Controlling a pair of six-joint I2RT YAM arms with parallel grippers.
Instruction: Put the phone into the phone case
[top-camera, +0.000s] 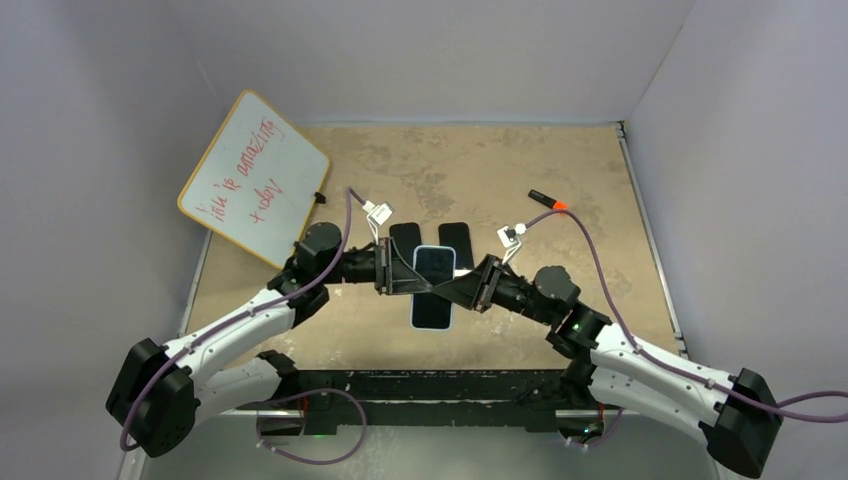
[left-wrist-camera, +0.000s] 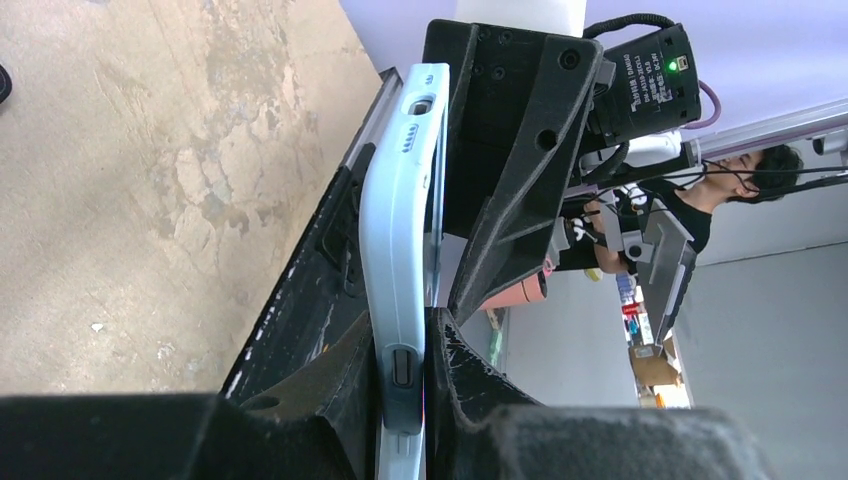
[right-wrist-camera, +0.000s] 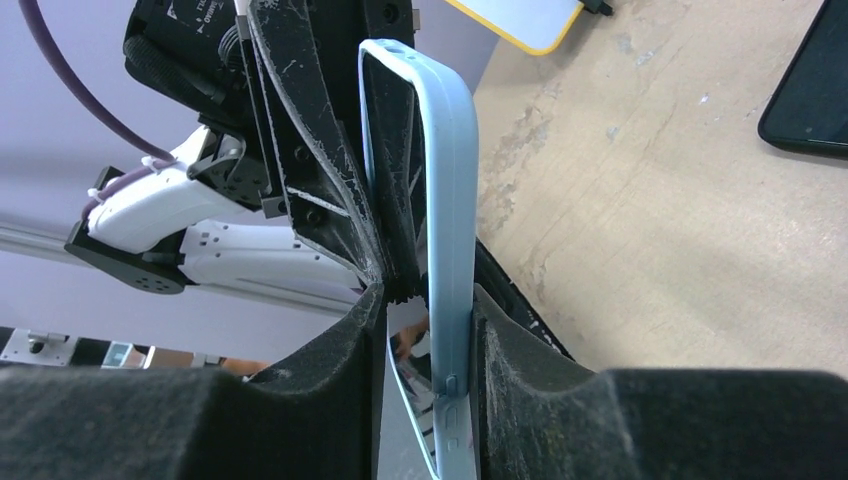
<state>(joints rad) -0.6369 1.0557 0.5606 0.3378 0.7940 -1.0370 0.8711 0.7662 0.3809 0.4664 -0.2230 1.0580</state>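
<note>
A light blue phone case (top-camera: 430, 315) with the phone (top-camera: 436, 263) lying in it, dark screen up, hangs above the middle of the table between both grippers. My left gripper (top-camera: 405, 272) is shut on the case's left edge; in the left wrist view its pads (left-wrist-camera: 350, 370) clamp the blue rim (left-wrist-camera: 400, 200) by a side button. My right gripper (top-camera: 462, 290) straddles the right edge. In the right wrist view one pad (right-wrist-camera: 500, 340) lies against the case (right-wrist-camera: 450, 180), while the other stands a little off the glossy screen (right-wrist-camera: 410, 360).
Two dark flat slabs (top-camera: 405, 240) (top-camera: 455, 236) lie on the table just behind the held case. A yellow-framed whiteboard (top-camera: 255, 180) leans at the back left. A black and orange marker (top-camera: 548, 199) lies at the back right.
</note>
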